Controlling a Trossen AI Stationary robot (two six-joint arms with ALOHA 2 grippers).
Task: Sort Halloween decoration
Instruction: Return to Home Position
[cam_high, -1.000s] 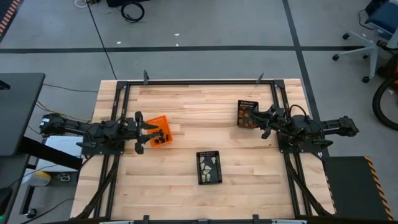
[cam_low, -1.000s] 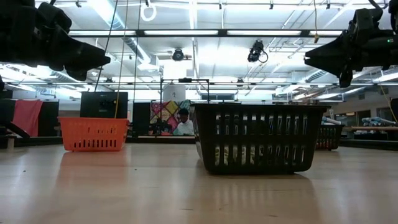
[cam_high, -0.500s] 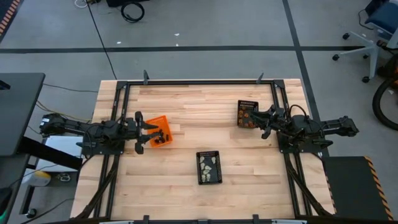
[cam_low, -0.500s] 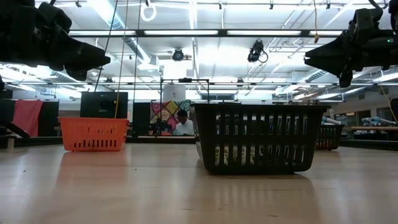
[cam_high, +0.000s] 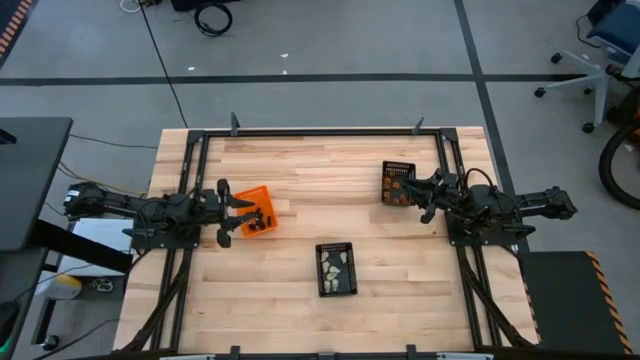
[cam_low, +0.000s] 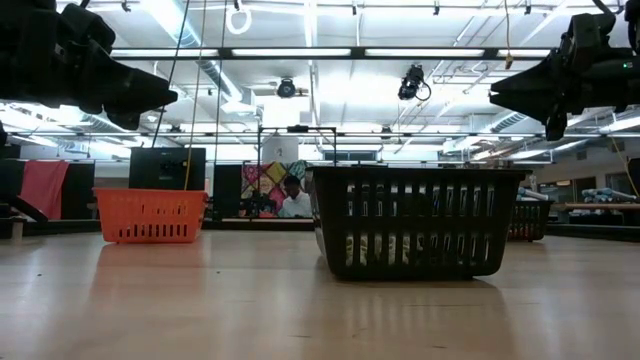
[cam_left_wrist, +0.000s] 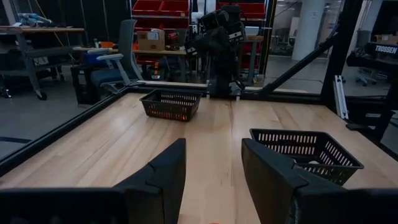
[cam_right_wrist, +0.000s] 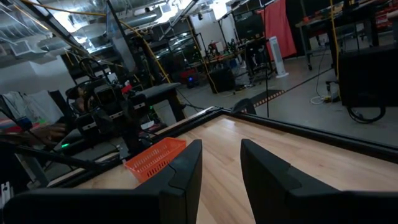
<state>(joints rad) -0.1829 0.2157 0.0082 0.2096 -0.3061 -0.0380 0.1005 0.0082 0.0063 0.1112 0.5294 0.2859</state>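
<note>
Well, nearest, at the lower centre of the overhead frame, sits a black mesh bin (cam_high: 335, 246) holding the pale pieces (cam_high: 338, 266) of the Halloween decoration. Farther up at mid-left, the left gripper (cam_high: 242, 213) hangs above the orange bin (cam_high: 250, 192), fingers spread and empty, with the black pieces (cam_high: 262, 221) lying inside. At right, the right gripper (cam_high: 410, 190), likewise spread and empty, hovers just beside the far black bin (cam_high: 397, 166) with its orange pieces (cam_high: 396, 185). To go home cleanly, I'd say each arm should rise first, then draw back to its own side, so no finger catches a rim. Bare wood lies between the bins, and the black frame rail (cam_high: 320, 131) borders the table.
</note>
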